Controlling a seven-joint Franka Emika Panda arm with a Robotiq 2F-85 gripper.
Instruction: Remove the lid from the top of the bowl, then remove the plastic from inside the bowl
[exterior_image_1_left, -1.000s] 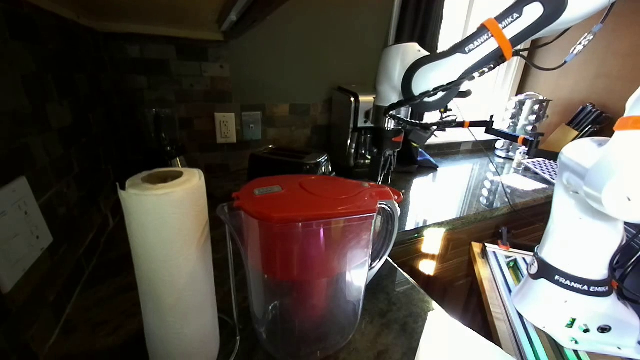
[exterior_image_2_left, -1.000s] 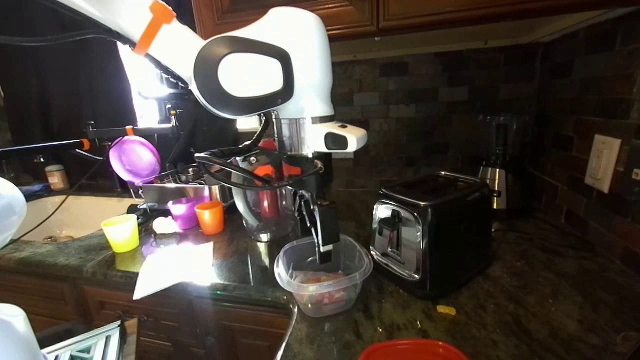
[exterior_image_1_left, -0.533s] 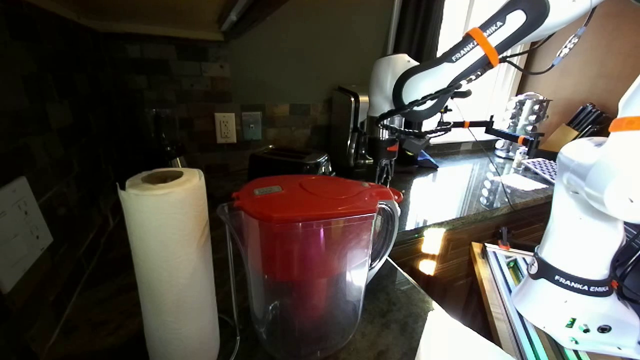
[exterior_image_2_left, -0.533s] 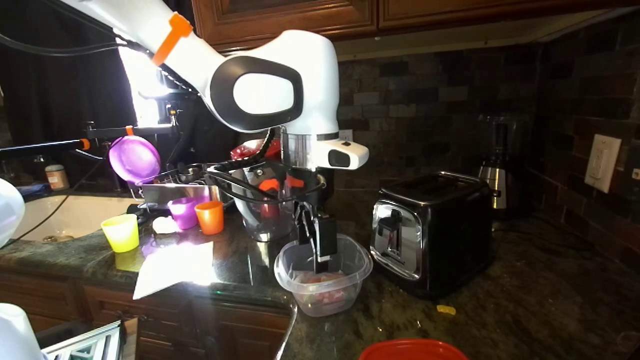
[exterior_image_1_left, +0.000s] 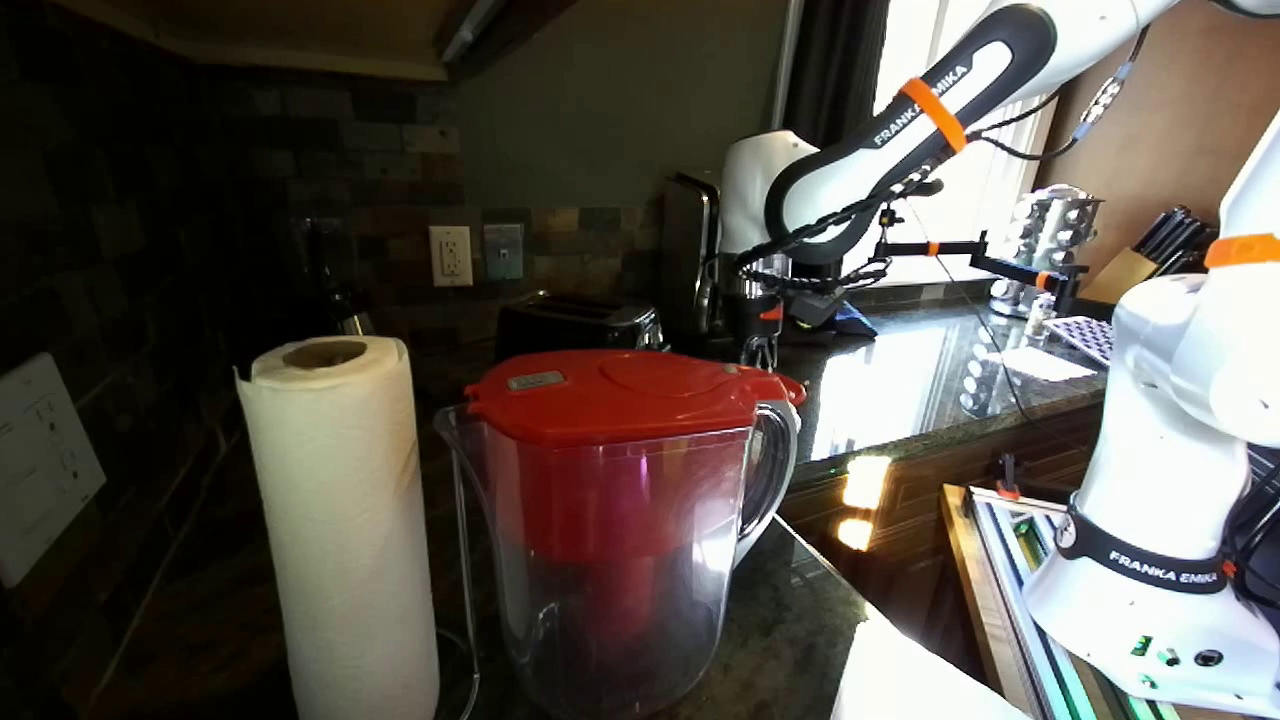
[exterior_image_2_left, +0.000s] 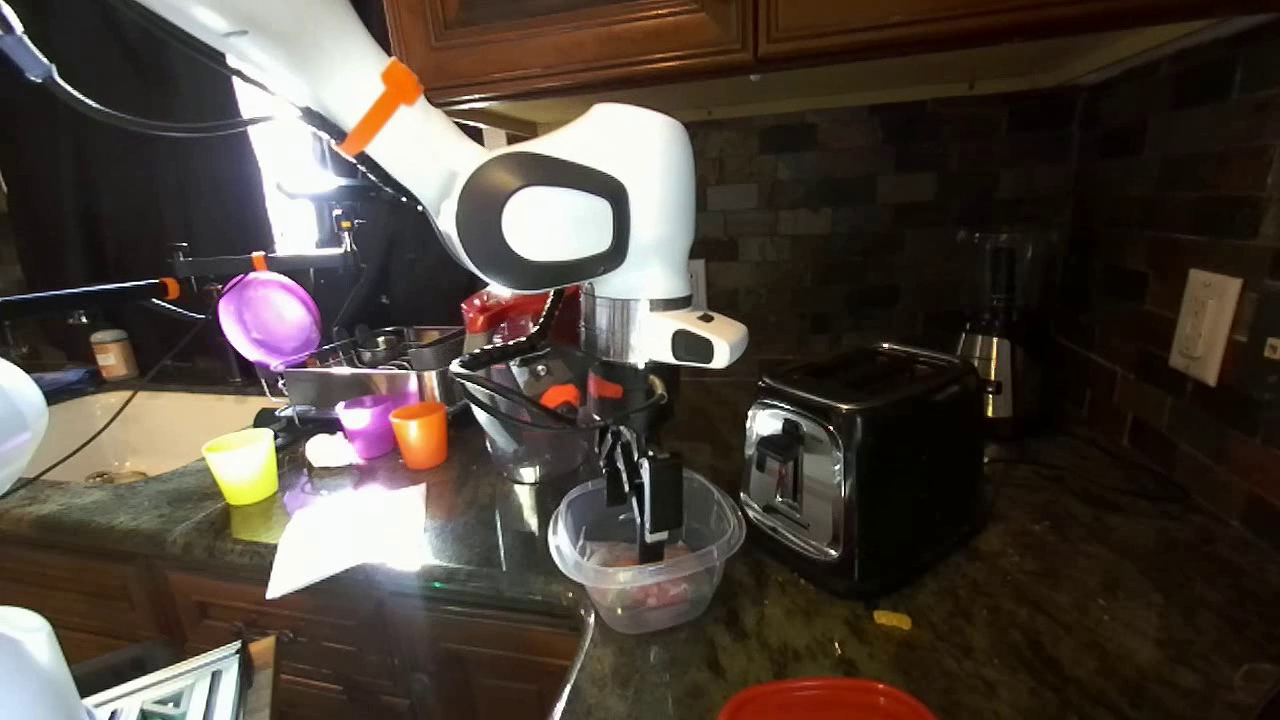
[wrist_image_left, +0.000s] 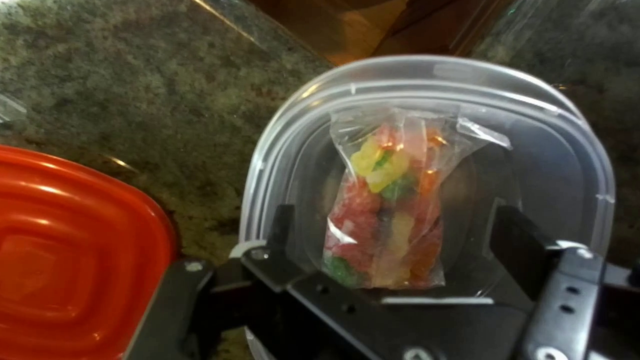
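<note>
The clear plastic bowl (exterior_image_2_left: 575, 555) stands on the counter with its top uncovered, and it also shows in the wrist view (wrist_image_left: 265, 145). A clear plastic bag of red, yellow, orange and green candies (wrist_image_left: 385, 200) lies on the bowl's bottom; it shows faintly through the wall in an exterior view (exterior_image_2_left: 655, 592). The red lid (wrist_image_left: 65, 260) lies on the counter beside the bowl, also at the bottom of an exterior view (exterior_image_2_left: 825, 700). My gripper (wrist_image_left: 394, 220) is open and empty, pointing down inside the bowl (exterior_image_2_left: 640, 535). Its fingers are on either side of the bag, apart from it.
A black toaster (exterior_image_2_left: 870, 470) stands close beside the bowl. A red-lidded pitcher (exterior_image_1_left: 620, 500) and a paper towel roll (exterior_image_1_left: 345, 540) stand on the counter. Yellow (exterior_image_2_left: 242, 466), purple (exterior_image_2_left: 367, 425) and orange (exterior_image_2_left: 419, 435) cups stand near the sink.
My arm has moved down, lowering the open gripper further into the bowl toward the bag. The bowl, bag and lid have not visibly moved.
</note>
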